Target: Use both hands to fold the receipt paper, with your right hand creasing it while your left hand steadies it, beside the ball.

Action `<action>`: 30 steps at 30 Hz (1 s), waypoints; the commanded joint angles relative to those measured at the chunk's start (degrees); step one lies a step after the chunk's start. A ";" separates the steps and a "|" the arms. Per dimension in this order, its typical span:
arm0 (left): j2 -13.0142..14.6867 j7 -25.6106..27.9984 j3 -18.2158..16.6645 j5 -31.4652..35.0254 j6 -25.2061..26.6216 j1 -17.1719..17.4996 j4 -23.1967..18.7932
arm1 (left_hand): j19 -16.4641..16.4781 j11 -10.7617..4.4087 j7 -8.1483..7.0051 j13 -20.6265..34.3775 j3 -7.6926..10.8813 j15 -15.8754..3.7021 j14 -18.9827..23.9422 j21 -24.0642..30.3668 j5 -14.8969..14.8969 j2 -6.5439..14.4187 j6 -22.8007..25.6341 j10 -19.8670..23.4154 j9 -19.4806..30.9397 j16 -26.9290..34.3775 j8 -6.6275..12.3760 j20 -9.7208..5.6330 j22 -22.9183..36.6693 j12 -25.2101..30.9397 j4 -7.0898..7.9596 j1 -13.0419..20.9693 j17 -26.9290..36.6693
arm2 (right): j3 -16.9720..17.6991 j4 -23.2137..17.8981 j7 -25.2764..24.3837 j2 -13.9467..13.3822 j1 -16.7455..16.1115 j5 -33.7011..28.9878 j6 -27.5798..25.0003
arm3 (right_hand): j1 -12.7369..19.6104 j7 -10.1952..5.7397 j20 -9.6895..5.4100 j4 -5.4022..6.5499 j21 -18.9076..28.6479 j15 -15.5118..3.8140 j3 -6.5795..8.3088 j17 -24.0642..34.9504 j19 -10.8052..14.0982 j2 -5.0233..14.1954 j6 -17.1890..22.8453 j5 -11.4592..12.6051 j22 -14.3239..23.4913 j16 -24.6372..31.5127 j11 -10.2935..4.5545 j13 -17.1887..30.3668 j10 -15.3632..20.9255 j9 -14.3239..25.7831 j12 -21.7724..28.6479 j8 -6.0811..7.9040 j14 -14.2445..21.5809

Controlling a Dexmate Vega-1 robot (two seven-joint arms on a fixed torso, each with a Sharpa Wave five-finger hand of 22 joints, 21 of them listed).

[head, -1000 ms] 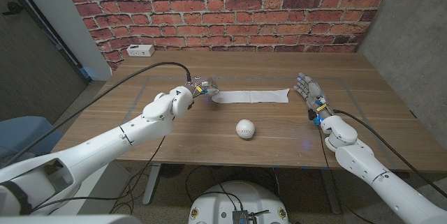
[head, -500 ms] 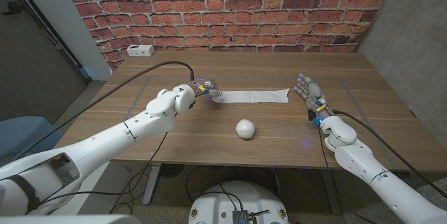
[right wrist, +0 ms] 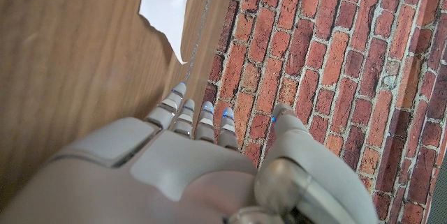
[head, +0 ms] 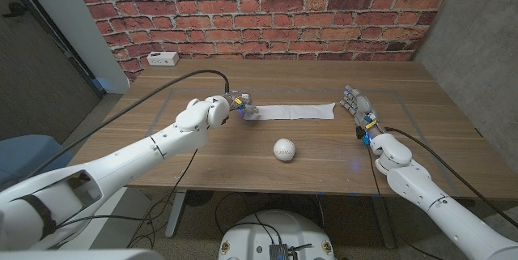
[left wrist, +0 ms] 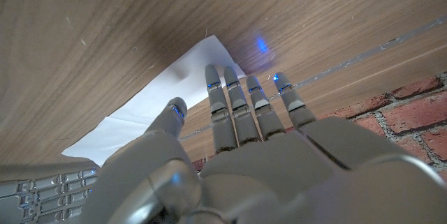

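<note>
We see the left hand's fingertips (left wrist: 211, 72) stretched straight and slightly spread over one end of the receipt paper (head: 293, 112), the thumb tip above the strip as well; whether they press on it or hang just above it we cannot tell, and nothing is gripped. The left hand (head: 240, 103) sits at the end of the receipt paper farthest from the right hand (head: 356, 107), which stands just beyond the receipt paper's opposite end, apart from it, fingers extended and holding nothing. The receipt paper lies flat and unfolded on the wooden table (head: 421, 142). The white ball (head: 283, 149) rests near the receipt paper, on its robot side, about level with its middle.
</note>
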 commanded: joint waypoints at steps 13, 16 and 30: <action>-2.11 -3.10 2.10 1.33 2.16 -2.20 2.80 | 0.45 -0.17 -0.12 0.08 -0.62 -0.19 0.85 -0.06 -0.07 -0.26 0.38 0.52 0.08 0.15 -0.82 0.14 0.12 -0.43 0.56 -1.39 0.14 | -2.99 -5.34 1.69 -6.25 2.69 -4.91 -8.59 | 0.34 0.71 0.06 0.61 2.95 -0.04 2.19 0.34 8.95 0.61 1.61 -0.51 0.37 2.47 2.14 0.22 5.54 0.27 0.84 -0.34 9.12; -2.13 -2.96 2.08 1.08 1.94 -2.27 2.95 | 0.49 -0.21 -0.12 0.08 -0.67 -0.21 0.86 -0.09 -0.06 -0.29 0.49 0.46 0.08 0.08 -0.88 0.19 0.12 -0.55 0.63 -1.56 0.14 | -3.90 -7.17 0.11 -7.79 3.08 -7.85 -10.65 | 0.66 0.72 -0.04 0.48 2.97 -0.15 2.52 0.30 9.16 0.82 1.69 -0.45 0.37 2.38 2.30 0.21 5.87 0.26 0.86 -0.35 9.22; -2.22 -2.34 2.09 0.02 1.15 -2.37 3.59 | 0.59 -0.12 -0.11 0.08 -0.95 -0.36 0.93 -0.22 -0.03 -0.45 0.68 0.64 0.09 -0.14 -1.20 0.25 0.12 -0.83 1.01 -2.37 0.17 | -6.37 -10.82 -8.83 -8.64 3.60 -19.48 -13.45 | 3.79 -0.03 -1.34 -0.86 1.24 -1.42 4.64 0.40 5.95 1.51 1.53 -0.13 0.40 0.51 0.18 0.24 3.70 0.28 -0.71 -0.71 5.88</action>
